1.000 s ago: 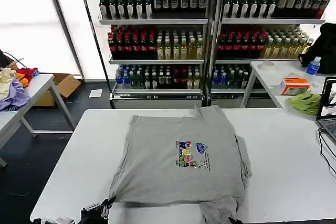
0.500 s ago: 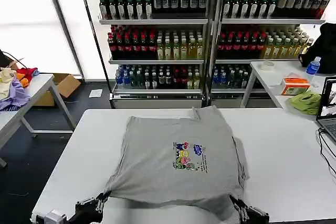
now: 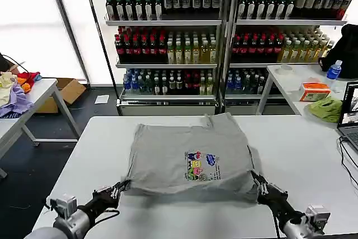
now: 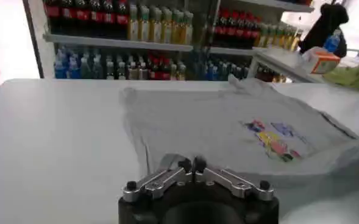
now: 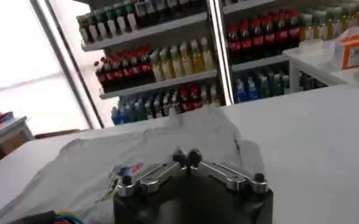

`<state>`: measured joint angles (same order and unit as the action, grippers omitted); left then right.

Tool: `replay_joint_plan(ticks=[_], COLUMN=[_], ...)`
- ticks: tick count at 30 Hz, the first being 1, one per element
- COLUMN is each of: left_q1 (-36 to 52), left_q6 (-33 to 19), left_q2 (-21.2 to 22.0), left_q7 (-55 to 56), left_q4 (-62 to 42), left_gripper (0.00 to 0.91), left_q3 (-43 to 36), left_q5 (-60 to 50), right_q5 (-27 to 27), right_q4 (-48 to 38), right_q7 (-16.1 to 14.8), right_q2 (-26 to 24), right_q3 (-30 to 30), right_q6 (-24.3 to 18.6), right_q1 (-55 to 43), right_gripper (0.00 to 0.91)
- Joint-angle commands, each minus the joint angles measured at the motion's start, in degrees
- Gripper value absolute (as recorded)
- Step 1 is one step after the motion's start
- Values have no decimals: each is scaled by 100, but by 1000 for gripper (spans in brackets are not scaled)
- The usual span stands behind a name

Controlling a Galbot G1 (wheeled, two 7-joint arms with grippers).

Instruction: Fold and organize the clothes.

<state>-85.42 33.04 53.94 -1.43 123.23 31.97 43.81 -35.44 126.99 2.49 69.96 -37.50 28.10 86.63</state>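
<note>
Grey T-shirt (image 3: pixel 187 158) spread mid white bench (image 3: pixel 313 155), left claw (image 3: pixel 119 187) and right claw (image 3: pixel 258 184) each clenched on a near hem corner, bottle-stocked shelves (image 3: pixel 168 37) behind

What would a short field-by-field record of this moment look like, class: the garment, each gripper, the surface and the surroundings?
garment: grey T-shirt, chest print facing up, near edge lifted off the table
left gripper: shut on the shirt's near left corner
right gripper: shut on the shirt's near right corner
surface: white table
behind: shelves of bottled drinks
side table: lime-green cloth and orange box, at the robot's right
</note>
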Motion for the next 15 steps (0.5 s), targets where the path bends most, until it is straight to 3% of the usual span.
replay_joint_plan(ticks=[1, 2, 3, 4, 5, 15], left_q1=[1869, 1968, 2107, 2184, 2251, 2445], left_q6=[-2, -3, -6, -13, -33, -135], left_q2=[8, 47, 89, 116, 146, 180], left_q7=[-6, -5, 2, 5, 3, -6], left_q4=[-1530, -1743, -1834, -1952, -2037, -2323], left_gripper=[40, 40, 232, 504, 907, 907], left_q3=[-1001, -1041, -1119, -1158, -1194, -1115], left_q5=[489, 469, 463, 452, 415, 97], right_q5=[578, 713, 809, 870, 922, 1054], right_q4=[-1079, -1199, -1275, -1438, -1552, -1714], right_q7=[-78, -100, -129, -130, -99, -205], right_q2=[42, 72, 92, 129, 173, 304], right_q3=[506, 579, 629, 723, 798, 980], right_q6=[67, 55, 12, -43, -30, 66], right_q1=[-1193, -1251, -1279, -1332, -1398, -1551], right_gripper=[0, 0, 212, 736, 907, 907])
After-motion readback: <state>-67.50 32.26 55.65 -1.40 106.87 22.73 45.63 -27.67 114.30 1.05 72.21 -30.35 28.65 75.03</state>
